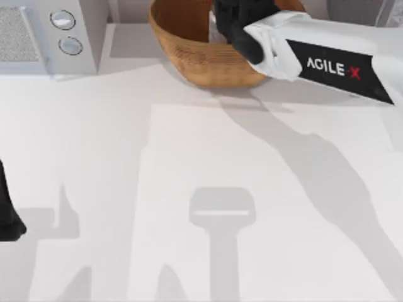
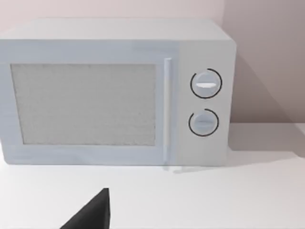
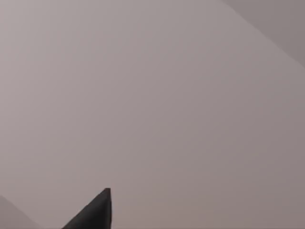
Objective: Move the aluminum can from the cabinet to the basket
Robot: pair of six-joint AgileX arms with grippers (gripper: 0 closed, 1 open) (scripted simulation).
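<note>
The wicker basket [image 1: 189, 56] stands at the back of the table, just right of centre. My right arm [image 1: 327, 63] reaches in from the right. Its gripper [image 1: 242, 11] hangs over the basket's inside, at the top edge of the top view. The right wrist view faces a plain grey-pink wall. My left arm [image 1: 7, 217] is parked at the table's left edge. The aluminum can is partly in view in the basket, behind the right gripper, and part of the grey cabinet is in view at the top right.
A white microwave [image 1: 56, 31] with two round knobs stands at the back left, and the left wrist view faces its closed door [image 2: 86, 105]. White table [image 1: 201, 189] stretches in front of the basket, crossed by arm shadows.
</note>
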